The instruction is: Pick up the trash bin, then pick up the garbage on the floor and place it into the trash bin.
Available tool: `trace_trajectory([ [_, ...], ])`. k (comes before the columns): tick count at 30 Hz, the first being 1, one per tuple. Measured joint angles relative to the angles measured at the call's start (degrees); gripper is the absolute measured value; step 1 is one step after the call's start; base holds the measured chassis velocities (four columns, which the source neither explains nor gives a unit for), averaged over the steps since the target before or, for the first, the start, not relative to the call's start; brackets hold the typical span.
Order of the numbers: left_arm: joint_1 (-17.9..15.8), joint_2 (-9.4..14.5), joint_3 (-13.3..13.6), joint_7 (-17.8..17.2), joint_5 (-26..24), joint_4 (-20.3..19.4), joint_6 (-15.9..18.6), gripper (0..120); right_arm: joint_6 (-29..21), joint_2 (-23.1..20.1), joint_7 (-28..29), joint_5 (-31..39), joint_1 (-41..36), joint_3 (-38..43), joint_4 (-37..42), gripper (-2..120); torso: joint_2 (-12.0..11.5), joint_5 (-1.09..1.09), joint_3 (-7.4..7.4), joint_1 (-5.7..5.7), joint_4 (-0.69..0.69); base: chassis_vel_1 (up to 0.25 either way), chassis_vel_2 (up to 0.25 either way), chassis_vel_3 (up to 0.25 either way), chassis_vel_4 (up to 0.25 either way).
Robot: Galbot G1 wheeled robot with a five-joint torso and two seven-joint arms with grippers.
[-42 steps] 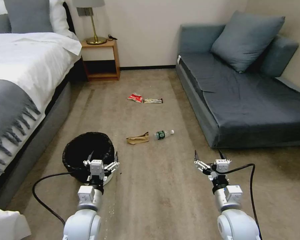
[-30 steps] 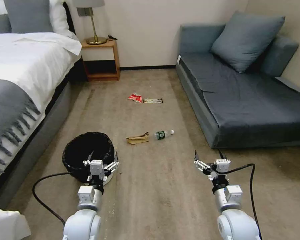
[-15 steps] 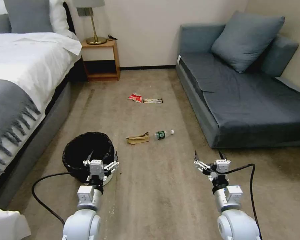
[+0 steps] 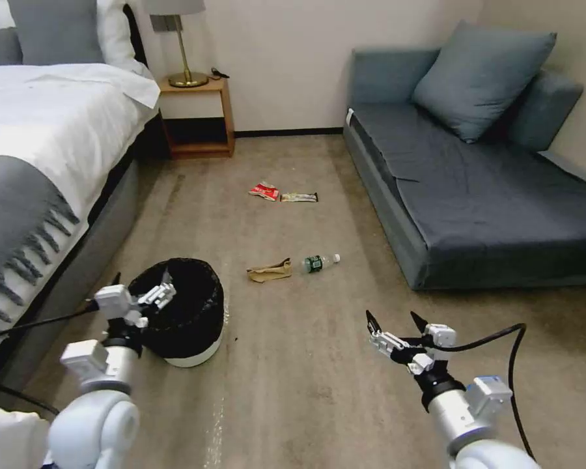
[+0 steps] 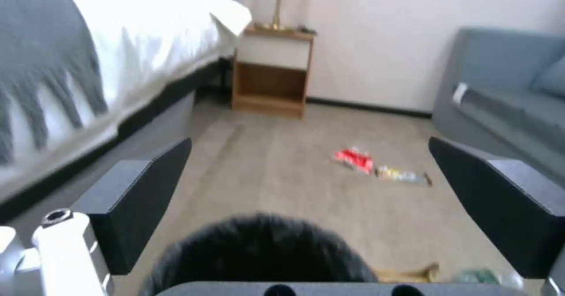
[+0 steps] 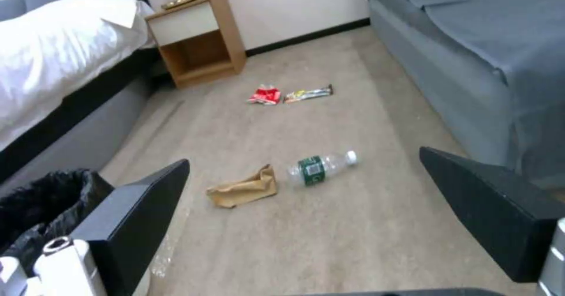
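The trash bin (image 4: 187,317), a low white tub lined with a black bag, stands on the carpet beside the bed. My left gripper (image 4: 139,290) hovers open at the bin's left rim, and the black bag (image 5: 259,248) shows low between its fingers (image 5: 139,197). Garbage lies on the floor: a crumpled brown paper bag (image 4: 269,271), a clear bottle with a green label (image 4: 318,262), and farther off a red-white packet (image 4: 264,191) and a bar wrapper (image 4: 299,197). My right gripper (image 4: 393,320) is open above bare carpet, short of the bottle (image 6: 321,168) and paper bag (image 6: 241,191).
A bed (image 4: 42,150) with a grey fringed throw runs along the left. The grey sofa (image 4: 482,189) fills the right side. A wooden nightstand (image 4: 198,117) with a brass lamp stands at the back wall. Open carpet lies between bed and sofa.
My left arm has swung out to the left, so its gripper now sits at the bin's left rim instead of its near side. My right arm has risen slightly and angled leftward.
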Motion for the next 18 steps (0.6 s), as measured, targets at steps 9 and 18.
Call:
trace_trajectory([
  [9,-0.50,2.70,-1.89,-2.41,-3.95,0.80,1.44,98,0.46,-0.24,-0.04,0.19,1.82,0.08,-2.11,100,0.00,-0.05,0.00,0.00,0.00,0.000,0.000,0.000,0.000],
  [18,-1.05,5.84,-2.37,-5.17,-7.49,3.11,3.50,96,0.97,-0.20,-0.08,0.27,3.79,-0.26,-3.88,100,0.00,-0.05,0.00,0.00,0.00,0.000,0.000,0.000,0.000],
])
